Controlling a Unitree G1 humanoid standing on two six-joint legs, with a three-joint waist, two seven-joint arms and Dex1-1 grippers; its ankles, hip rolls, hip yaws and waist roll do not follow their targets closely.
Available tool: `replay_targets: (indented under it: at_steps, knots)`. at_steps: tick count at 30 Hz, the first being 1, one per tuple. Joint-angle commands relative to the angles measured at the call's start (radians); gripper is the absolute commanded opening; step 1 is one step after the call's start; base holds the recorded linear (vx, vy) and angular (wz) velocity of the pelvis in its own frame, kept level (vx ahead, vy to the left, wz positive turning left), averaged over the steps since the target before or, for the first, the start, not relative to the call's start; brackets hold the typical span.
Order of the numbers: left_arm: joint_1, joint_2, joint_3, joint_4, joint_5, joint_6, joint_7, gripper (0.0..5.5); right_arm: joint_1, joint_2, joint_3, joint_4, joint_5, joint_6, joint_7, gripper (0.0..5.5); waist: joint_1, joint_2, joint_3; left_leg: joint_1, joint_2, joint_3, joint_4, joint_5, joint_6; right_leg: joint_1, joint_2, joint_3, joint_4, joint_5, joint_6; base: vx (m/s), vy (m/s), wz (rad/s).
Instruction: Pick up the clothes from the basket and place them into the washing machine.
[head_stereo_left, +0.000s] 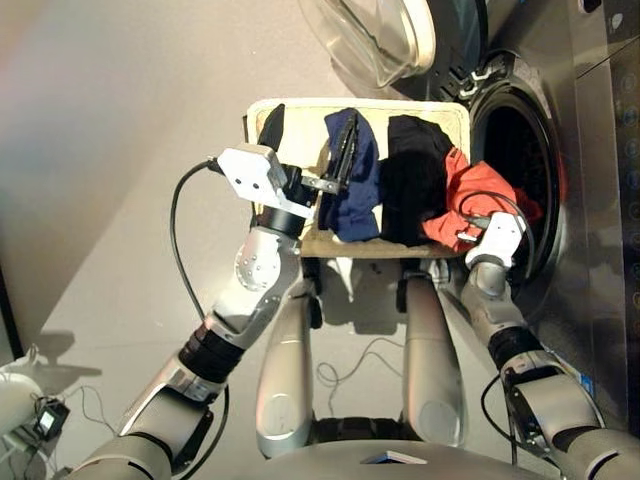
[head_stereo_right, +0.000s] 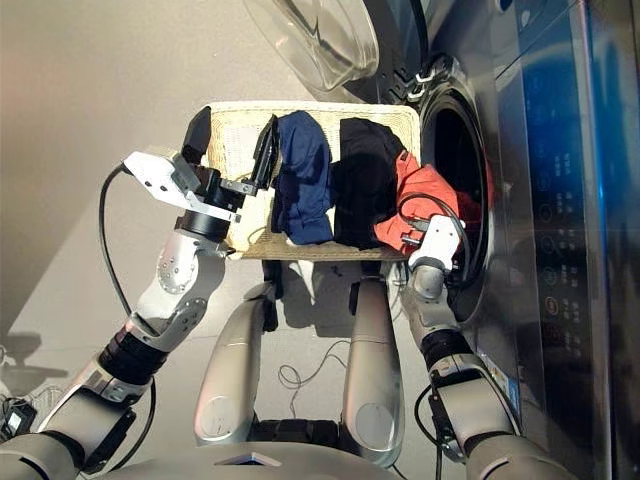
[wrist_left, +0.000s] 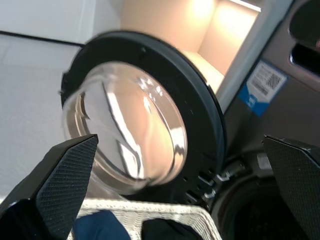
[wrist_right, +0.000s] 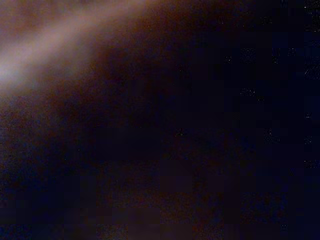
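Cream woven basket (head_stereo_left: 262, 112) holds navy garment (head_stereo_left: 358, 185), black garment (head_stereo_left: 412, 175) and orange-red garment (head_stereo_left: 468, 195).

The right wrist view is dark blur; nothing can be made out. The right end effector (head_stereo_left: 470, 228) lies buried in orange cloth (head_stereo_left: 462, 190), fingers hidden. The door (head_stereo_left: 375, 35) is cut off at the head views' top edge.

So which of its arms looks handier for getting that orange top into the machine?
The right one, probably. Its pincer is buried in the orange-red garment, which already lies at the washing machine's open porthole. The left pincer hangs open over the navy garment, farther away.
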Motion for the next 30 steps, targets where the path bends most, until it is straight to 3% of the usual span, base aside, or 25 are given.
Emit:
replay_targets:
  at_steps: [1,7,13,20,25,30]
  knots:
    - [-0.034,-0.003,0.007,-0.076,0.057,-0.075,0.015,5.5,-0.06,-0.099,-0.059,0.004,0.05,-0.089,-0.073,0.0,0.028,0.037,-0.012,-0.082,-0.042,0.01,0.22,-0.151,0.05,0.037,0.031,0.013,-0.037,-0.03,0.03,0.0,0.0,0.0]
    - [-0.049,0.018,0.002,-0.092,0.072,-0.072,0.03,5.5,-0.152,-0.218,-0.143,0.071,0.117,-0.116,-0.136,0.0,0.041,0.062,-0.012,-0.166,-0.043,0.007,0.268,-0.163,0.048,-0.053,0.03,0.017,0.017,-0.043,0.028,0.0,0.0,0.0]
    - [-0.067,0.026,0.006,-0.098,0.084,-0.07,0.055,5.5,-0.204,-0.307,-0.194,0.085,0.19,-0.145,-0.175,0.0,0.042,0.069,-0.012,-0.216,-0.042,0.012,0.298,-0.174,0.05,-0.111,0.031,0.027,0.05,-0.05,0.026,0.0,0.0,0.0]
    - [-0.085,0.036,0.022,-0.097,0.095,-0.073,0.077,5.5,-0.242,-0.4,-0.229,0.047,0.227,-0.18,-0.211,0.0,0.028,0.062,-0.012,-0.247,-0.037,0.017,0.325,-0.186,0.048,-0.144,0.035,0.033,0.073,-0.055,0.024,0.0,0.0,0.0]
    - [-0.092,0.052,0.032,-0.106,0.083,-0.075,0.096,5.5,-0.298,-0.436,-0.323,0.036,0.332,-0.282,-0.299,0.0,0.019,0.058,-0.012,-0.244,-0.037,0.019,0.326,-0.192,0.045,-0.147,0.037,0.037,0.077,-0.06,0.024,0.0,0.0,0.0]
    - [-0.106,0.062,0.032,-0.11,0.077,-0.075,0.108,5.5,-0.321,-0.452,-0.344,0.064,0.399,-0.288,-0.302,0.0,0.018,0.054,-0.012,-0.247,-0.039,0.021,0.33,-0.19,0.047,-0.15,0.038,0.038,0.081,-0.056,0.023,0.0,0.0,0.0]
